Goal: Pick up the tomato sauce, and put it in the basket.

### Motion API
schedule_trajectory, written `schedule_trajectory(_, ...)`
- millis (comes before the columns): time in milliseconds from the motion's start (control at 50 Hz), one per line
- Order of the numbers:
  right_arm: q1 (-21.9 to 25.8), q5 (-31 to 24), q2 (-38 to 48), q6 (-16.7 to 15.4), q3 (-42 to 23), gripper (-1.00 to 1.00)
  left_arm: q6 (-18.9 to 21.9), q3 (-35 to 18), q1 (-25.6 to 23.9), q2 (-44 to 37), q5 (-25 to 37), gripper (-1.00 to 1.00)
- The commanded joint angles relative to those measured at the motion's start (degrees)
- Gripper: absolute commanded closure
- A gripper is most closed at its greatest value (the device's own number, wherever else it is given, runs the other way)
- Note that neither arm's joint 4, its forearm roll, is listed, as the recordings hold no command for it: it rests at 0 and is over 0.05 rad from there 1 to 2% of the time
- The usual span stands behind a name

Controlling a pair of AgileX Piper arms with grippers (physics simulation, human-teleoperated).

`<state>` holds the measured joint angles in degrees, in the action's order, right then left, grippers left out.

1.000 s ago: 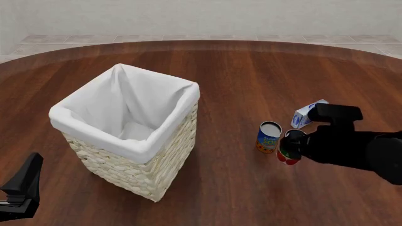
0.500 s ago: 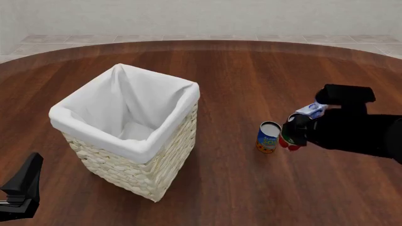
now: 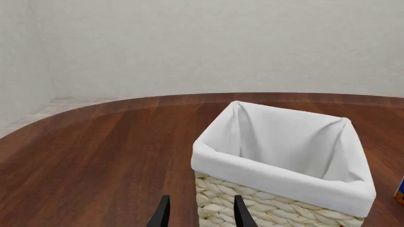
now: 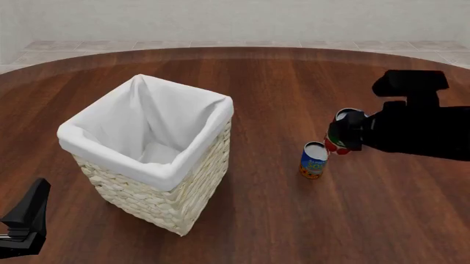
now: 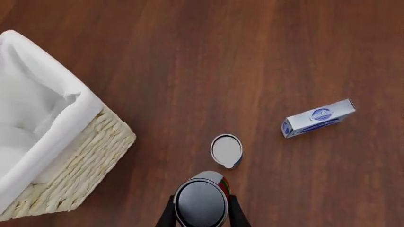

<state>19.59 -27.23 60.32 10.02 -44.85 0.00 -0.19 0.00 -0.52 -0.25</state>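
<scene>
The tomato sauce (image 4: pixel 339 144), a small red-labelled can with a pale top, hangs above the table to the right of the basket, held by my right gripper (image 4: pixel 345 135). In the right wrist view the tomato sauce (image 5: pixel 200 202) sits between the two fingers, high over the wood. The basket (image 4: pixel 192 165), cream wicker with a white liner, stands left of centre; the basket (image 3: pixel 252 201) also shows at the lower right of the left wrist view, and the basket (image 5: pixel 82 161) shows in the right wrist view. My left gripper (image 3: pixel 198 213) is open and holds nothing; in the front view only its dark body shows at the lower left corner.
A blue-and-orange can (image 4: pixel 313 159) stands on the table just below the held can; the same can (image 5: pixel 226 150) shows in the right wrist view. A blue-white box (image 5: pixel 317 117) lies on its side further from the basket, hidden by my right arm in the front view.
My right gripper has risen with the tomato sauce, lifting it off the table to above the blue-and-orange can. The left arm has not moved.
</scene>
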Motion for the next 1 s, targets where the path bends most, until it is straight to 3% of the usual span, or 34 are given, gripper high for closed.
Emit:
schedule_trajectory(20, 1.29, -2.1, 0.37, -0.46, -4.42, 1.0, -0.01, 0.0, 0.0, 0.01, 0.0, -1.0)
schedule_trajectory(440, 1.9, -5.33, 2.64, -4.25, -12.15, 1.0, 0.0, 0.0, 0.0, 0.0, 0.0, -1.0)
schedule_trajectory(1000, 5.27, -7.67, 6.77, -6.87, -21.45, 1.0, 0.01, 0.0, 0.0, 0.0, 0.0, -1.0)
